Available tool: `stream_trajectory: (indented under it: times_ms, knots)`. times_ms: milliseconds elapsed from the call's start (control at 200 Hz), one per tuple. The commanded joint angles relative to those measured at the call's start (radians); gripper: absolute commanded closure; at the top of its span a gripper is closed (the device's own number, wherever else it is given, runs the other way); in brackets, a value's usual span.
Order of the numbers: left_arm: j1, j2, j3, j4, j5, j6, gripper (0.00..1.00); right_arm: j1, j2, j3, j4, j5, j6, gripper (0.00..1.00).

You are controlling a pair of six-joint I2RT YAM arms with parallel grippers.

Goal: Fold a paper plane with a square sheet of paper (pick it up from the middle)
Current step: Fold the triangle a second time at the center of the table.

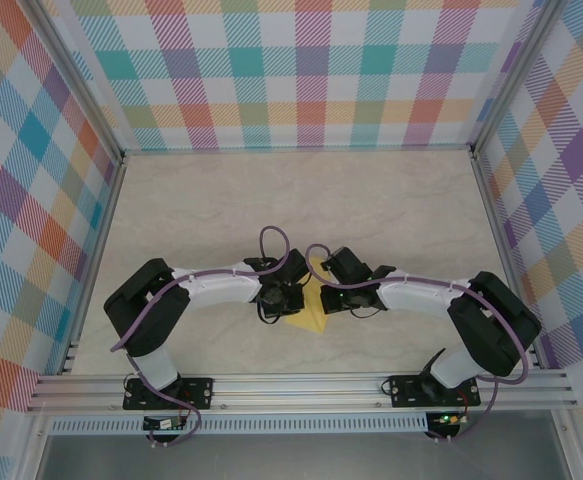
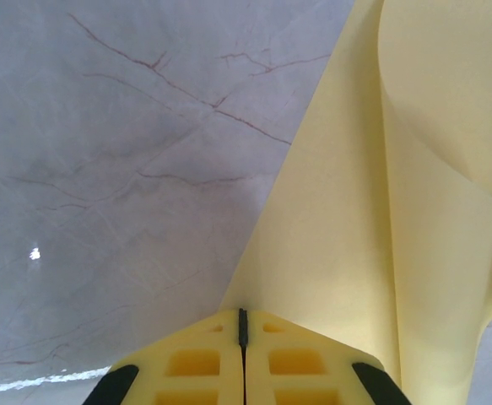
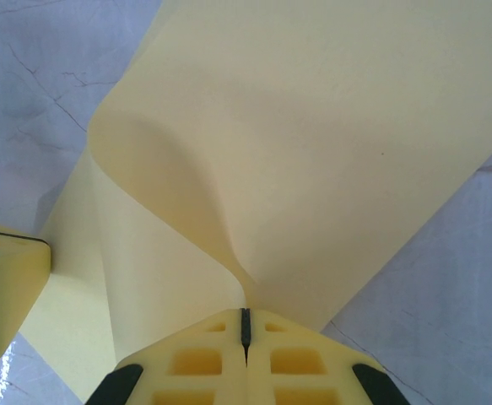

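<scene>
The paper point(image 1: 312, 306) is at the near middle of the desk point(image 1: 221, 200), under the two wrists, which meet over it. The left arm point(image 1: 206, 285) reaches in from the left and the right arm point(image 1: 421, 295) from the right. In the left wrist view the left jaws are closed, with only a thin dark line between them. An edge of the paper point(image 2: 347, 219) runs under them, and they rest on it without pinching it. From there the paper spreads away and curls over in a soft bend on the right. In the right wrist view the right jaws are closed on the paper point(image 3: 330, 126), which bulges into a rounded fold on the left. A yellow pad point(image 3: 1, 287) of the left jaws sits at that view's left edge, on the edge of the paper
</scene>
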Motion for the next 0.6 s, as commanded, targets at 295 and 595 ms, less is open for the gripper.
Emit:
stream_trajectory:
  times_ms: [295,595]
  knots:
    - [-0.003,0.046,-0.018,-0.003,0.011,0.011,0.94,-0.009,0.022,0.014,-0.017,0.017,-0.016,0.95]
    - [-0.003,0.045,-0.023,-0.001,0.006,0.01,0.95,-0.011,0.044,0.036,-0.039,0.017,-0.028,0.95]
